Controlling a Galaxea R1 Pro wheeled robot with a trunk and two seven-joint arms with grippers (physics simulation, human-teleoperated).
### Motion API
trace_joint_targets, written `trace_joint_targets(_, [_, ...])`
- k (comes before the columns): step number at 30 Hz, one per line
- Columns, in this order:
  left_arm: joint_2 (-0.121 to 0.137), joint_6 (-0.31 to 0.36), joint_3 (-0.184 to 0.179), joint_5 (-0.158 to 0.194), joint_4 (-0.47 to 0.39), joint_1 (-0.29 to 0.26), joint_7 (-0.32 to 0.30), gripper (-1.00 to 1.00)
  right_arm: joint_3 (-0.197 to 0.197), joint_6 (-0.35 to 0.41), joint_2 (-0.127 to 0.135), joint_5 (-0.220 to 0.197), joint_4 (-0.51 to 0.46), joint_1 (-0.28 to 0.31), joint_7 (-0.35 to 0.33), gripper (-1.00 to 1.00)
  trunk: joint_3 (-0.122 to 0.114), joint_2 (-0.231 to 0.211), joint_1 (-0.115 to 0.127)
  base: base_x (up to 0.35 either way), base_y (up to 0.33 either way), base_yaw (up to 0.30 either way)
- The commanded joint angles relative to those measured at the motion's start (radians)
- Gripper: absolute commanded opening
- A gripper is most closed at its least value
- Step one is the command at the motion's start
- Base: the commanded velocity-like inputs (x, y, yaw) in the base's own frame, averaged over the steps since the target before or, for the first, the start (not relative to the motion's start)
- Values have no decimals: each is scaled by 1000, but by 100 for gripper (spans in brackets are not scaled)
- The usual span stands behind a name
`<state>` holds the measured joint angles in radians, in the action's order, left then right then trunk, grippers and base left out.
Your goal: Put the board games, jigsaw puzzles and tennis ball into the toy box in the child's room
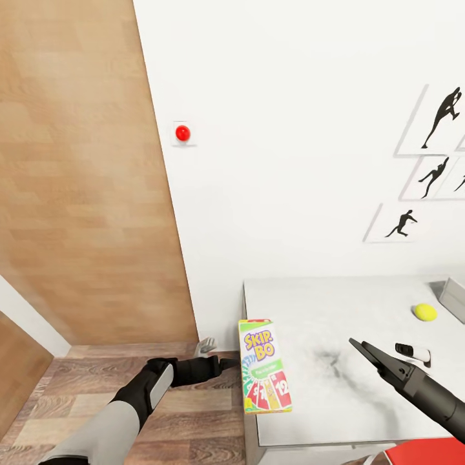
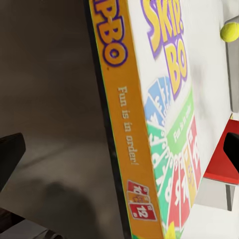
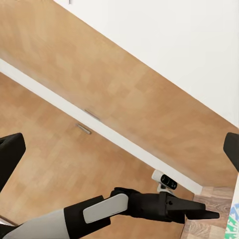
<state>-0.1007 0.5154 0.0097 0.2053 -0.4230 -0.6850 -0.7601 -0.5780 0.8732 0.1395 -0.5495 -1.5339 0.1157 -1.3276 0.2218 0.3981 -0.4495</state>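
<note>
Left gripper (image 1: 234,363) is open at the left edge of the SKIP-BO board game (image 1: 265,366), which is lying flat right at the near-left corner of the table (image 1: 310,310). In the left wrist view the box (image 2: 164,124) is filling most of the frame, orange side panel reading "Fun is in order!", printed face with fanned numbered cards. Table top is pale grey, faintly shiny, with a dark smudgy shadow near its middle. Tennis ball (image 1: 424,312) is sitting on the far-right part of the table, just beside the grey toy box (image 1: 452,296), whose corner is poking in at the right edge of the head view. A small black-and-white camera (image 1: 413,352) is mounted on the wrist of the right gripper (image 1: 361,349), which is hovering over the table front with its fingers spread apart, holding nothing. White wall (image 1: 290,161) behind the table is carrying a red button (image 1: 183,134) and framed black silhouette pictures (image 1: 439,123). A wood panel (image 1: 84,181) is covering the wall to the left, wood-plank floor (image 1: 77,387) below. A red object (image 1: 426,451) is showing under the table's front edge.
</note>
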Motion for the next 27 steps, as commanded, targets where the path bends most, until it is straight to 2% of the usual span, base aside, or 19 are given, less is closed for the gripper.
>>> trace_joint_targets(1, [0,8,1,5,0,-1,-1,100,0,7,0,-3,0,1,-1,100,2,2,-1,3,-2,0])
trace_joint_targets(9, [0,10,2,5,0,-1,-1,100,1,7,-1,-3,0,0,1,100,2,2,-1,1,-1,0])
trace_joint_targets(27, [-1,15,7,6,0,-1,1,100,3,7,0,-3,0,1,1,100,52,114,-62,0,0,0])
